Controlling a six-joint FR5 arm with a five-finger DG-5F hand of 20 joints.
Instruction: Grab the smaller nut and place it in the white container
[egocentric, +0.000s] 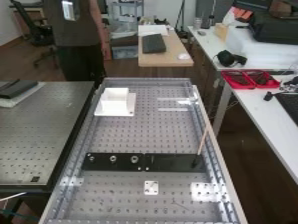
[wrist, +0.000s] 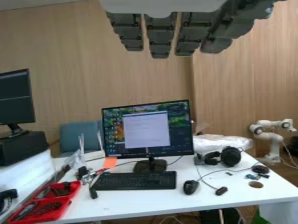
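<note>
I'm seeing the smaller nut (egocentric: 91, 158), larger nut (egocentric: 113, 158) and bearing (egocentric: 134, 159) standing in a row on the black bar (egocentric: 173, 162) | white container (egocentric: 117, 102) is sitting well apart from them | thin stick (egocentric: 203, 140) is standing tilted by the bar

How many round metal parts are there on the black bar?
3. They stand in a row on the black bar; left to right in the high view: smaller nut, larger nut, bearing.
</note>
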